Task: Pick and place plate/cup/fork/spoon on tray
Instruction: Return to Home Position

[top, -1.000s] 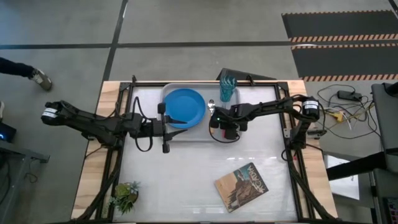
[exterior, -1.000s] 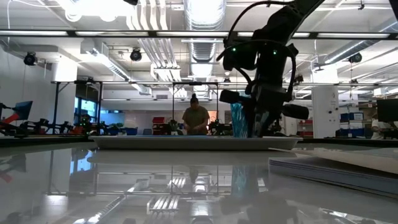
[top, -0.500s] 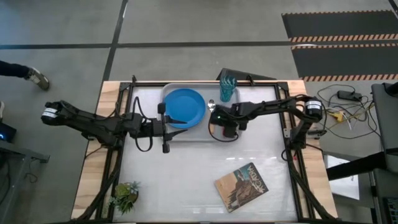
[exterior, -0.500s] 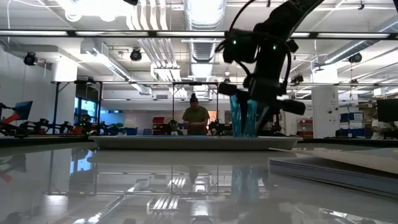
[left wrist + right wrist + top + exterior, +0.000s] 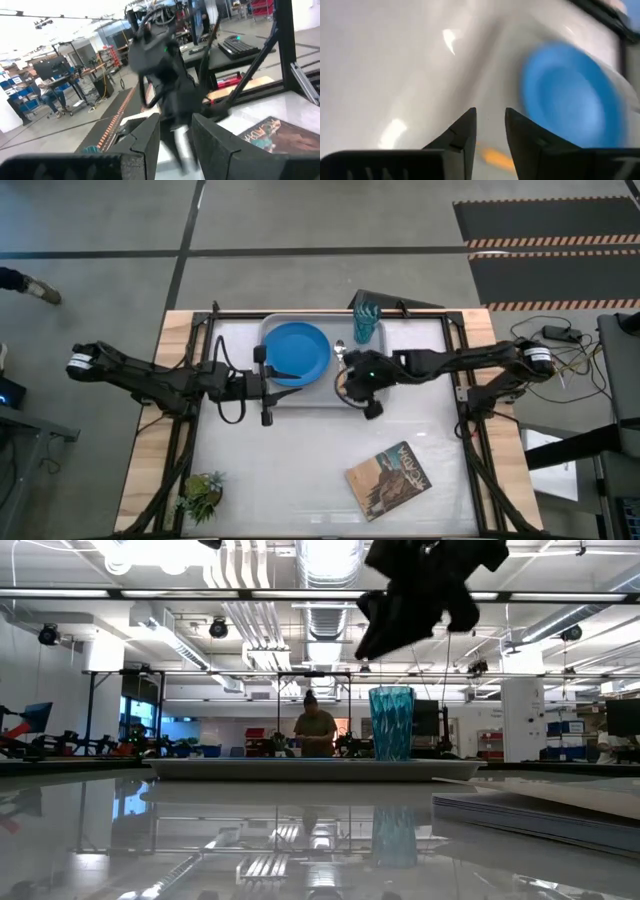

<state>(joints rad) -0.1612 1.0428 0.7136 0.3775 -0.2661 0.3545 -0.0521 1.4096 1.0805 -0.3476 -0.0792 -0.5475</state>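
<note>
Over the tray's (image 5: 300, 405) front edge, right claw (image 5: 490, 111) hangs narrowly parted, gripping nothing.

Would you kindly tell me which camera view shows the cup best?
The low view: the cup stands upright on the tray, seen side-on, whole and unobstructed. The high view shows it only small, from above, at the tray's far right corner. Neither wrist view clearly shows it.

Black jointed arms (image 5: 170, 380), looping black cables (image 5: 232, 416), green wrist light (image 5: 372, 364).
</note>
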